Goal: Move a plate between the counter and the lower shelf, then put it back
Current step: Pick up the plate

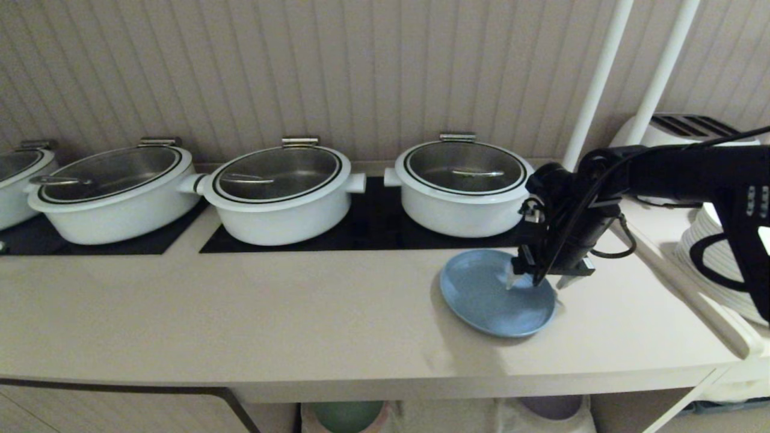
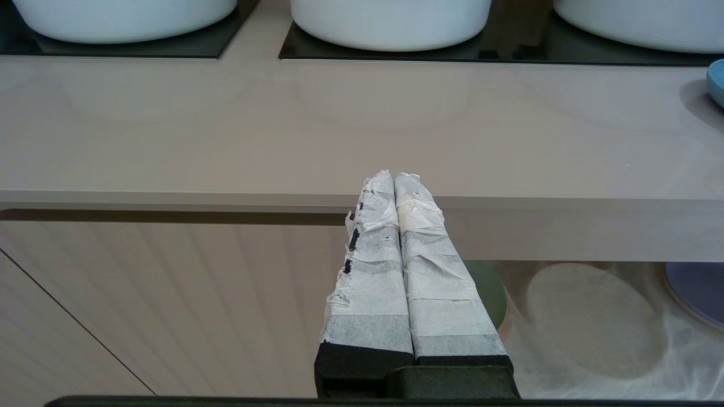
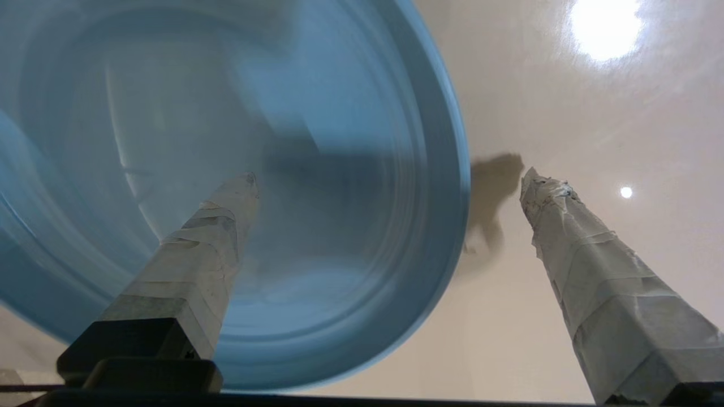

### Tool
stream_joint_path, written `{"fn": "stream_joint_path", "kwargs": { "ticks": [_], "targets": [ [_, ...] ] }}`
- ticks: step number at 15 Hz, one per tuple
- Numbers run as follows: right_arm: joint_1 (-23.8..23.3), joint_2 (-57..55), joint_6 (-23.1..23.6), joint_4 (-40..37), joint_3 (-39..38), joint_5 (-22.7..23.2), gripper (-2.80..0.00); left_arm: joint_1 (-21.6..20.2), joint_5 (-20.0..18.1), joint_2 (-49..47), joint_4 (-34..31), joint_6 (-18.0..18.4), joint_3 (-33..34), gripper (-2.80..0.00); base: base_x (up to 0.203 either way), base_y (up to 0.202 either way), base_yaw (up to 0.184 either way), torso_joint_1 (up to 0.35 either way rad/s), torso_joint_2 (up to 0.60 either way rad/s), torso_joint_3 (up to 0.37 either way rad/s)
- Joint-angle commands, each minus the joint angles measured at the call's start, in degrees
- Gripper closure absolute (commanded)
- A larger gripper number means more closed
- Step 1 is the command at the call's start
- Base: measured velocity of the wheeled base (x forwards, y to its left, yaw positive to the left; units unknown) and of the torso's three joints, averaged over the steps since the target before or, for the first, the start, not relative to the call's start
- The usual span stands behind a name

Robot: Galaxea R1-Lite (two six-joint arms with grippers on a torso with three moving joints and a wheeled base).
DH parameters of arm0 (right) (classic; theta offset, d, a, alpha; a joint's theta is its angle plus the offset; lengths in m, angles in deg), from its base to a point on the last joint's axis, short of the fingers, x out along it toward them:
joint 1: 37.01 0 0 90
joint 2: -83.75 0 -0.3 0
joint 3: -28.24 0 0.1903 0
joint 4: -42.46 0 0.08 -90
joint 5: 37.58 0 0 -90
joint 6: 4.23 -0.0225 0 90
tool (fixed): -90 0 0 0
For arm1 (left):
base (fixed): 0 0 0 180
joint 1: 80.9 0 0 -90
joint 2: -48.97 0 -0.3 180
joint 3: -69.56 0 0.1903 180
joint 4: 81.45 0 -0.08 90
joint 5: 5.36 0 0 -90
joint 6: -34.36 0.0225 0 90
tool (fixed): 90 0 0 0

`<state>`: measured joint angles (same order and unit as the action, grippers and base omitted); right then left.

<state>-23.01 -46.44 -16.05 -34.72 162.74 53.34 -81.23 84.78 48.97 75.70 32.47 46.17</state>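
The light-blue plate lies flat on the beige counter, in front of the rightmost white pot. My right gripper points down over the plate's right rim and is open. In the right wrist view one taped finger hangs over the plate and the other over bare counter; nothing is gripped. My left gripper is shut and empty, parked low before the counter's front edge. The lower shelf, lined with wrinkled white cloth, shows beneath the counter.
Four white pots with glass lids stand on black inset panels behind the plate. A green plate and a purple plate sit on the shelf. A stack of white plates and two white poles occupy the raised right ledge.
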Motion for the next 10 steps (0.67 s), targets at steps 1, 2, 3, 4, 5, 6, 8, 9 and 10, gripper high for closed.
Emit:
{"fn": "stream_joint_path", "kwargs": {
  "ticks": [1,2,3,4,5,6,8,9,10],
  "targets": [
    [0.0,-0.2,-0.1,-0.1,0.1,0.0,-2.80,0.0,0.0,0.0,0.0,0.0,0.0,0.00,0.000,0.000,0.000,0.000,0.00,0.000],
    [0.0,-0.2,-0.1,-0.1,0.1,0.0,-2.80,0.0,0.0,0.0,0.0,0.0,0.0,0.00,0.000,0.000,0.000,0.000,0.00,0.000],
    [-0.1,-0.2,-0.1,-0.1,0.0,0.0,-2.80,0.0,0.0,0.0,0.0,0.0,0.0,0.00,0.000,0.000,0.000,0.000,0.00,0.000],
    [-0.1,-0.2,0.0,-0.2,0.0,0.0,-2.80,0.0,0.0,0.0,0.0,0.0,0.0,0.00,0.000,0.000,0.000,0.000,0.00,0.000],
    [-0.1,-0.2,-0.1,-0.2,-0.1,0.0,-2.80,0.0,0.0,0.0,0.0,0.0,0.0,0.00,0.000,0.000,0.000,0.000,0.00,0.000],
    [-0.2,-0.4,-0.1,-0.2,-0.2,0.0,-2.80,0.0,0.0,0.0,0.0,0.0,0.0,0.00,0.000,0.000,0.000,0.000,0.00,0.000],
    [-0.3,-0.6,0.0,-0.1,0.0,0.0,-2.80,0.0,0.0,0.0,0.0,0.0,0.0,0.00,0.000,0.000,0.000,0.000,0.00,0.000],
    [-0.3,-0.7,0.0,-0.1,0.0,0.0,-2.80,0.0,0.0,0.0,0.0,0.0,0.0,0.00,0.000,0.000,0.000,0.000,0.00,0.000],
    [-0.3,-0.8,0.0,-0.1,0.0,0.0,-2.80,0.0,0.0,0.0,0.0,0.0,0.0,0.00,0.000,0.000,0.000,0.000,0.00,0.000]
  ]
}}
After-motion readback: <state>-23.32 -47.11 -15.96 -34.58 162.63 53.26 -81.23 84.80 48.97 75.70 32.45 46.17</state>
